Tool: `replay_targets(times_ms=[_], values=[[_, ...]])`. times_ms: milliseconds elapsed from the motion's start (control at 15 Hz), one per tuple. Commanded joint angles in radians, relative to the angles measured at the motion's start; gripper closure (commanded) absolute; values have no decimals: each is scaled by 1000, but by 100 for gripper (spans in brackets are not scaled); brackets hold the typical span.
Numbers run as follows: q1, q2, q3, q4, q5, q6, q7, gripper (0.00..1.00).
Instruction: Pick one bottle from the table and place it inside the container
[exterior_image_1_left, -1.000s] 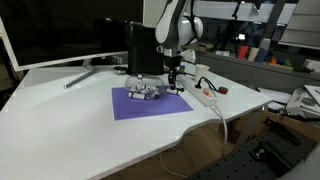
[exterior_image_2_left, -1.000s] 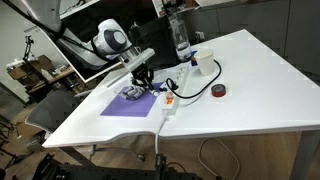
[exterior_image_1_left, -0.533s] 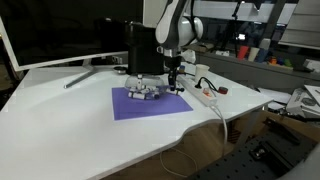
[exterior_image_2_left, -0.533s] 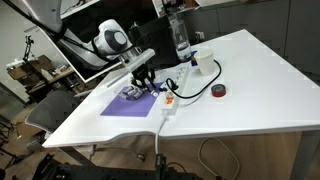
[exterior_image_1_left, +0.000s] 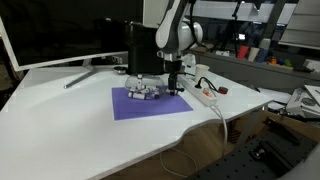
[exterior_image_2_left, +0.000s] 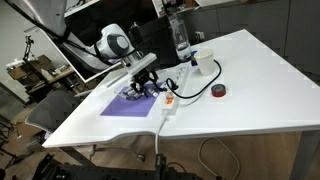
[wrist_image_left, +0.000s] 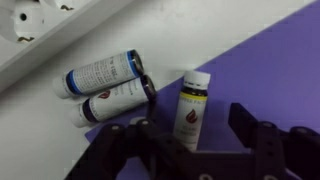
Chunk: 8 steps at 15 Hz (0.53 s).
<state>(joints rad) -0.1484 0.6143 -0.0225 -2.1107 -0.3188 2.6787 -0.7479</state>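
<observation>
**Item: small bottles on purple mat, gripper above**

Small bottle with white cap and yellow-and-dark label (wrist_image_left: 190, 108): lies on its side on the flat purple mat (wrist_image_left: 270, 70), cap pointing towards the top of the wrist view. It is between the two black fingers (wrist_image_left: 250, 125) of the Robotiq gripper (wrist_image_left: 195, 125).

Gripper: jaws spread wide, one finger on each side of the white-capped bottle, clear of it. It grips nothing.

Small bottle with blue band and white label (wrist_image_left: 100, 72) and small bottle with dark band and white label (wrist_image_left: 115, 100): both lie on their sides, side by side and touching, just beside the white-capped bottle at the mat's edge.

Small pale container (exterior_image_1_left: 143, 92): stands on the purple mat near the gripper; its contents are too small to make out.

White power strip (wrist_image_left: 30, 20): lies on the white table (exterior_image_1_left: 60, 120), just off the mat.

Black cable (exterior_image_2_left: 195, 90): curls on the table beside the strip.

Black-and-red roll (exterior_image_2_left: 219, 91): near the cable.

Tall clear plastic bottle (exterior_image_2_left: 180, 38): upright, well apart from the mat.

Large dark monitor (exterior_image_1_left: 60, 30): at the table's back.
</observation>
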Motion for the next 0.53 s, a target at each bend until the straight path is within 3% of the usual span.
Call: replay_targets(times_ms=[0,400,467], values=[[-17,4,16,18,8,-2,-9,55],[-9,-28,5,3,1,7,11,97],[-10,-46,6,-3,4,9,12,94]])
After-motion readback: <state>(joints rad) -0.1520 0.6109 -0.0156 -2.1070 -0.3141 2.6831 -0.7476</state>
